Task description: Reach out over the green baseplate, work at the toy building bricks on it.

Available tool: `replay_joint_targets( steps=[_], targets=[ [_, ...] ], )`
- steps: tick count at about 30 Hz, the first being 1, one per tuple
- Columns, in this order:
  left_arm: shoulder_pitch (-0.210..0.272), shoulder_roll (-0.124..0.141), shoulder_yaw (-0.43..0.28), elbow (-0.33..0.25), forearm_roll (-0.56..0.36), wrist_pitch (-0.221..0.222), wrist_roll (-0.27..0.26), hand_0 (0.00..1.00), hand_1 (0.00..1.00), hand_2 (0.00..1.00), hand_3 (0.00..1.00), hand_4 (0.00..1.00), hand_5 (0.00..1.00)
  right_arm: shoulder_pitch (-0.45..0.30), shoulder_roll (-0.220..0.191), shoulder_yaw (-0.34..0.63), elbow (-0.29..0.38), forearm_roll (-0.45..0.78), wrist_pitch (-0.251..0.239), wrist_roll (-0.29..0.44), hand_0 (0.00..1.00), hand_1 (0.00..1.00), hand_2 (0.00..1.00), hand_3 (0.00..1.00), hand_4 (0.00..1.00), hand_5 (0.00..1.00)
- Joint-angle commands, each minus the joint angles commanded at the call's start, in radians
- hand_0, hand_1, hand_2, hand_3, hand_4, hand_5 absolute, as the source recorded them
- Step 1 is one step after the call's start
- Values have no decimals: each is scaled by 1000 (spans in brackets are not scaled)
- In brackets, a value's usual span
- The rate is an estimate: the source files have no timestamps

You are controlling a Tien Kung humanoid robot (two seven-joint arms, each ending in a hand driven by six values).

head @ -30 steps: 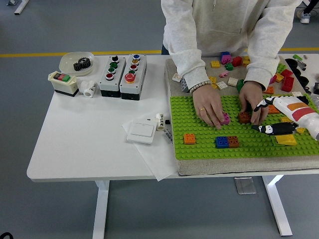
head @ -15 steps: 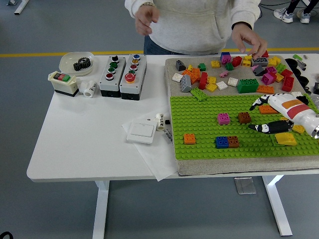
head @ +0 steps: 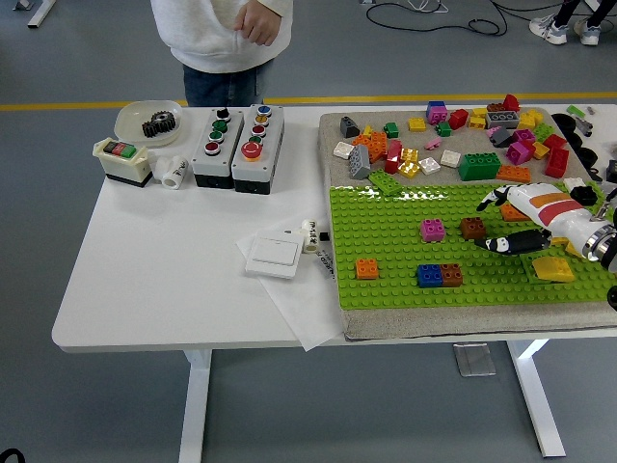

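Right hand: my right hand (head: pixel 521 227) lay over the right part of the green baseplate (head: pixel 386 280), fingers loosely spread and holding nothing; one dark finger pointed left toward the brown brick (head: pixel 472 228), near it but apart from it as far as I could tell; I judged it was placed there to start on the bricks in the middle of the plate
Left hand: out of view
Bricks on the plate: a pink brick (head: pixel 432 230) just left of the brown one; a blue brick (head: pixel 429 276) and a second brown brick (head: pixel 451 275) side by side nearer me; an orange brick (head: pixel 366 268) further left; a yellow wedge (head: pixel 553 269) near my wrist; spaced apart, I judged, so that each could be reached singly
Loose pile: mixed loose bricks (head: pixel 434 140) on the grey mat (head: pixel 333 145) beyond the plate, kept off the studs as stock
Dish: a pale shallow dish (head: pixel 135 118) at the far left held a black gear (head: pixel 158 124)
Other items: two button boxes (head: pixel 236 147) and a white switch (head: pixel 275 256) stood left of the plate, clear of my reach
Person: a person (head: pixel 222 39) stood at the far side, left of the plate, hands drawn in at the body and off the table
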Motion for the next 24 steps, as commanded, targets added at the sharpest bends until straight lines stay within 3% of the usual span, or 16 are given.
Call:
replay_joint_targets(
  steps=[11, 19, 20, 24],
  targets=[
    [-2, 1, -4, 1, 6, 2, 2, 732, 730, 711, 597, 659, 604, -28, -19, 42, 43, 45, 25, -9, 730, 705, 741, 704, 871, 549],
    [-1, -1, -1, 1, 5, 1, 0, 733, 733, 712, 597, 659, 604, -50, -31, 71, 66, 145, 100, -27, 734, 715, 751, 735, 882, 535],
    [0, -2, 0, 1, 3, 2, -1, 733, 734, 711, 597, 659, 604, -64, -34, 87, 80, 185, 139, -44, 792, 761, 794, 819, 954, 663],
    [3, -3, 0, 2, 3, 4, -2, 733, 734, 711, 597, 659, 604, -96, -41, 134, 124, 348, 290, -105, 792, 761, 794, 819, 954, 663]
  ],
)
